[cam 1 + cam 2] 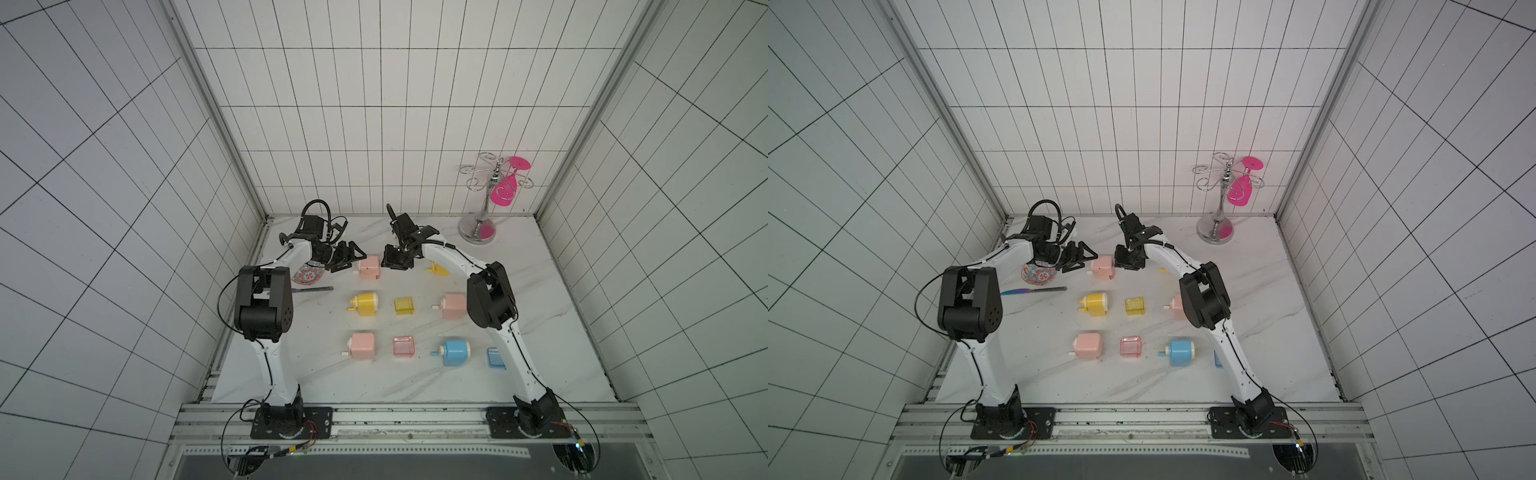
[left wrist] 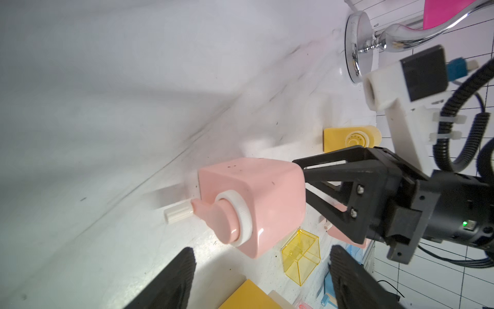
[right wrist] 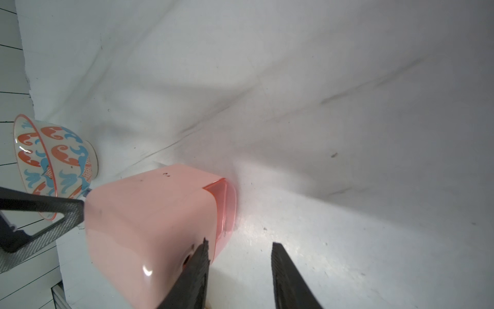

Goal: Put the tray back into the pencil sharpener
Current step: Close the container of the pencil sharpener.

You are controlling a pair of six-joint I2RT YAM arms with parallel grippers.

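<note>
Boxy pink pencil sharpener [image 1: 369,267], white-tipped crank [image 2: 178,212] at one end, translucent pink tray [image 3: 222,208] seated inside its base

Bright, even light; wrist views clear, soft shadows.

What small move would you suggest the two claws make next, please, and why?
Probably draw the left claw and the right claw back a little. Both stand open beside the pink plastic pencil sharpener, gripping nothing, and its translucent pink tray already looks seated.
</note>
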